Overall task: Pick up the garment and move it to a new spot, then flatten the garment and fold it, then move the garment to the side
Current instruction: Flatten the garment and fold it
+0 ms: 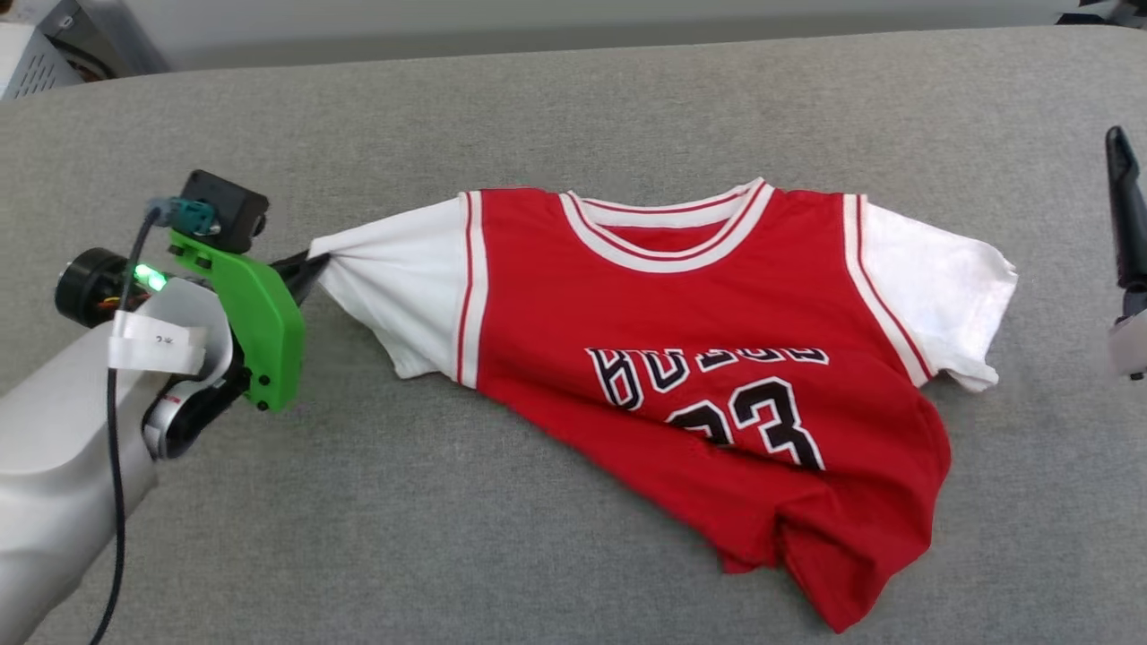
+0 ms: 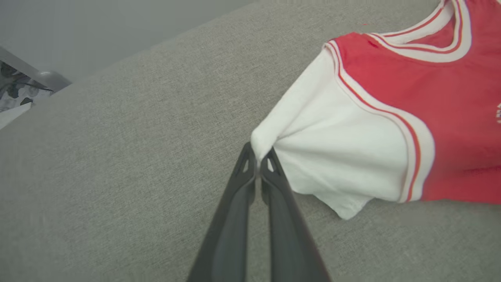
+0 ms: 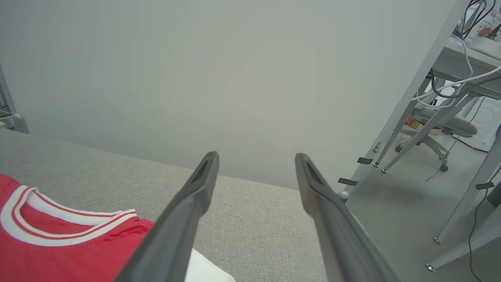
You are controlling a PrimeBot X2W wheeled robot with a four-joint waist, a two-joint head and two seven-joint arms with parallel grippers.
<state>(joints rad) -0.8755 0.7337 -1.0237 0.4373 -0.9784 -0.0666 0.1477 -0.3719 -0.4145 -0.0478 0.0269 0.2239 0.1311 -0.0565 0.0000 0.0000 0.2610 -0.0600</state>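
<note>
Left fingers (image 2: 238, 203) are pressed together, pinching the outer edge of the white sleeve (image 2: 332, 156) on the robot's left side of the garment (image 2: 450, 117). The cloth gathers into a small puckered point at their tips. In the head view these fingers (image 1: 300, 269) reach in from the left, past a green bracket (image 1: 260, 322) on the pale forearm (image 1: 54, 448), and the sleeve (image 1: 403, 278) is drawn out toward them.

Right fingers (image 3: 184, 211) stand wide apart with nothing between them. One dark finger (image 1: 1127, 215) shows upright at the head view's right edge, apart from the garment's other sleeve (image 1: 941, 287).

The garment (image 1: 717, 358) lies front up on the grey worktop (image 1: 538, 116), near its middle, with the collar away from the robot and the hem toward it. Its chest lies fairly flat. The lower part is creased across the black lettering and the number, and the hem is bunched into folds at the lower right. In the right wrist view its striped collar (image 3: 58, 231) lies low on the left, with a pale wall (image 3: 235, 78) beyond the worktop (image 3: 254, 219) and a chair (image 3: 442, 125) further right.
</note>
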